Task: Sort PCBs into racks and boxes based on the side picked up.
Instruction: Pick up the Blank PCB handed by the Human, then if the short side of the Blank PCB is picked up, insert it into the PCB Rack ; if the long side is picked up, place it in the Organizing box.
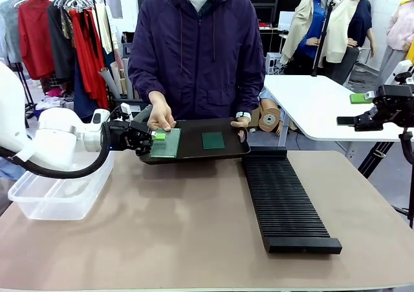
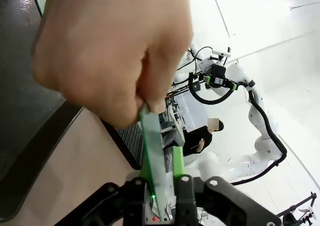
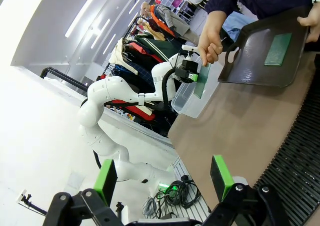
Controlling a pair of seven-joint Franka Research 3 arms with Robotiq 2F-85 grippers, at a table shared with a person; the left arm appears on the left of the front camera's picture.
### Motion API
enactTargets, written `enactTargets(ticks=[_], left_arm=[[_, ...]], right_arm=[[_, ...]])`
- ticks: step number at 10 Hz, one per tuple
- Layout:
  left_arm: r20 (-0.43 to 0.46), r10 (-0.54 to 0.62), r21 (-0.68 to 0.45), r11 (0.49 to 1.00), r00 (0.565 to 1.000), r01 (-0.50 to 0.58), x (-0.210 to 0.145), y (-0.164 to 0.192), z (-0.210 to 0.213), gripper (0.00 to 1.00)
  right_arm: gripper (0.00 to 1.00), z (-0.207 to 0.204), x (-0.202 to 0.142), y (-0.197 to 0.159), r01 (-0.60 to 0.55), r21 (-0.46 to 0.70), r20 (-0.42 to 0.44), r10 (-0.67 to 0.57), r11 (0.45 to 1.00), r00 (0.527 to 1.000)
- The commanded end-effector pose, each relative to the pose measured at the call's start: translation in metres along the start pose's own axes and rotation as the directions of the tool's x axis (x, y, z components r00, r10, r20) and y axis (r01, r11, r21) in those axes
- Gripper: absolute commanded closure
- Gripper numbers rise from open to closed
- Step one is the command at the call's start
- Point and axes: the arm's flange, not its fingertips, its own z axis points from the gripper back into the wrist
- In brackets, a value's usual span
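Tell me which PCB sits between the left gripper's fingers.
The lighter green PCB over the tray's left end, which the person's hand also pinches; the darker green PCB lies flat on the tray, untouched.

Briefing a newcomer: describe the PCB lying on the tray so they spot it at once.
Across the table the person holds a black tray. On its right half a dark green PCB lies flat, untouched. The lighter PCB to its left is held by the person's hand and the left claw.
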Motion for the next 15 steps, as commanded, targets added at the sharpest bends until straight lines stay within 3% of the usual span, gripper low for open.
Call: enactTargets(ticks=[1,15], left_arm=[[-0.002,0.019,0.004,1.0,1.0,-0.019,0.0067,-0.0011,-0.0052,1.0],[-0.001,0.014,0.001,1.0,1.0,-0.014,-0.0002,0.0006,-0.0012,1.0]], right_arm=[[0.0,0.0001,-0.0004,0.0014,-0.006,0.006,0.004,0.006,1.0,1.0],[0.0,0.0001,-0.0004,0.0014,-0.006,0.006,0.004,0.006,1.0,1.0]])
